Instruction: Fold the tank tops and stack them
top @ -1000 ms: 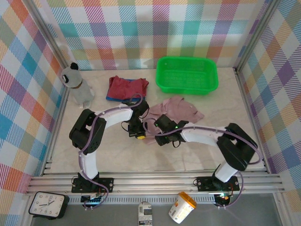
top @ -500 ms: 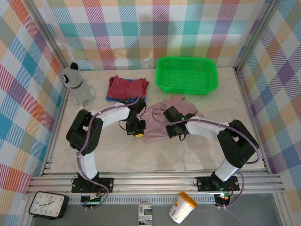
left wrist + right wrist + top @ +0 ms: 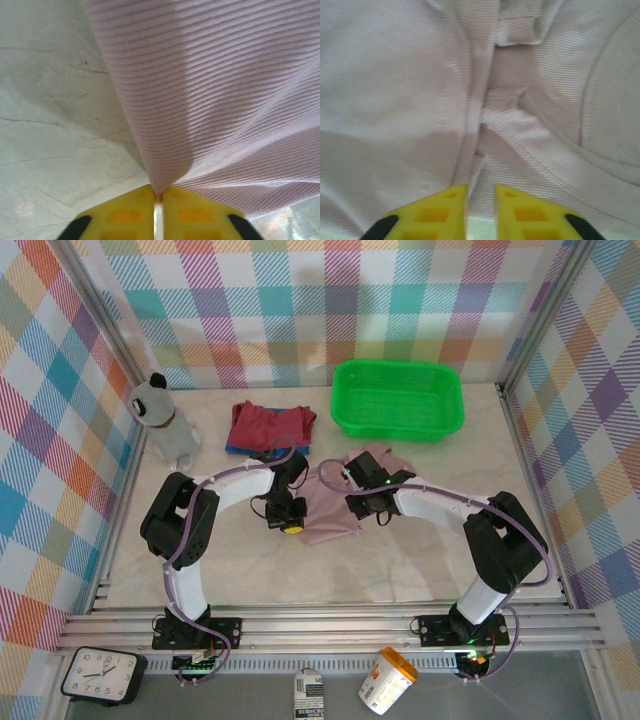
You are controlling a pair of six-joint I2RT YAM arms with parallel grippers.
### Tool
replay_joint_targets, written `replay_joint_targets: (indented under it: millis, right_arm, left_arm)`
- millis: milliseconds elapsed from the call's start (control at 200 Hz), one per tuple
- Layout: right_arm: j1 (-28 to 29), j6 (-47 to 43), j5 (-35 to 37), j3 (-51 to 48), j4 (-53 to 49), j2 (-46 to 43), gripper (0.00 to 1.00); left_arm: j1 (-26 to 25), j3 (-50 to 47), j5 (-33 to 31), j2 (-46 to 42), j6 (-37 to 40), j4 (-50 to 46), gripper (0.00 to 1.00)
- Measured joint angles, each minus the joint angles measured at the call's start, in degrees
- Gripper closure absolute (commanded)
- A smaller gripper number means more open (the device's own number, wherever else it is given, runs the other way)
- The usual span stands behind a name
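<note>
Left claw (image 3: 158,194) pinches the pink tank top (image 3: 215,100).

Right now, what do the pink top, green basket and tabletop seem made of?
Pale dusty pink tank top: soft ribbed knit cloth, matte, fine ribs visible. Bright green rectangular basket: likely moulded plastic, perforated walls. Pale tabletop: marble-look veining, perhaps laminate.
</note>
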Motion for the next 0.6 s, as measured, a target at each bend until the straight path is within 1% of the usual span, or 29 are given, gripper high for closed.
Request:
replay_joint_targets:
  millis: [105, 200, 230, 310, 380, 490, 600]
  right_arm:
    - [3.1, -2.1, -2.5, -3.7, 2.8, -3.7, 0.54]
    - [8.8, -3.8, -4.6, -6.8, 6.9, -6.1, 0.44]
    - [10.5, -4.4, -5.0, -7.4, 8.2, -6.2, 0.42]
    - [15.0, -7.0, -5.0, -8.0, 10.7, -5.3, 0.4]
    - [17.9, -9.4, -4.8, -7.2, 13.0, -2.5, 0.38]
    - [19.3, -12.9, -2.7, -4.5, 15.1, 3.9, 0.35]
    - [19.9, -16.4, 0.2, -1.4, 16.1, 9.1, 0.35]
  left_arm:
    - [0.0, 0.1, -0.2, -0.4, 0.6, -1.0, 0.69]
    - [0.7, 0.7, -0.7, -1.5, 1.7, -2.8, 0.65]
    - [1.4, 1.0, -1.0, -2.0, 2.1, -3.5, 0.6]
    - [4.2, 2.0, -1.3, -3.3, 3.1, -4.0, 0.58]
    - [7.4, 3.6, -1.3, -3.4, 3.7, -3.5, 0.56]
    - [11.0, 8.0, -1.2, -1.2, 5.2, -3.1, 0.56]
    - [12.0, 13.8, -0.8, 4.2, 7.1, -2.5, 0.55]
